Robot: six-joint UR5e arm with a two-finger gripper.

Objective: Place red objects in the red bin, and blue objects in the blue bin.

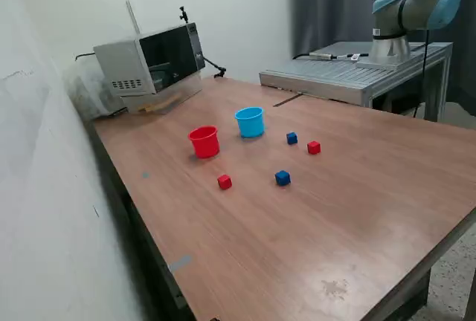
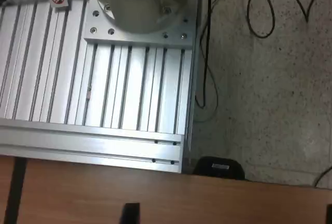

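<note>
I count two red cubes point(image 1: 224, 181) point(image 1: 314, 147), two blue cubes point(image 1: 282, 178) point(image 1: 291, 138), one red cup point(image 1: 204, 142), one blue cup point(image 1: 251, 122); the hand is fully open.

A small round red plastic cup point(image 1: 204, 141) stands upright and open-mouthed on the wooden tabletop, tapering slightly toward its base. Just beside it, toward the exterior view's right and a little farther back, stands a matching light-blue plastic cup point(image 1: 251, 122), also upright; the two are close but apart. Four tiny cubes lie scattered in front of and beside the cups, all separate. One solid red cube point(image 1: 224, 181) sits in front of the red cup. A dark blue cube point(image 1: 282, 178) lies to its right. Another dark blue cube point(image 1: 291, 138) rests near the blue cup, with the second red cube point(image 1: 314, 147) just beside it
</note>
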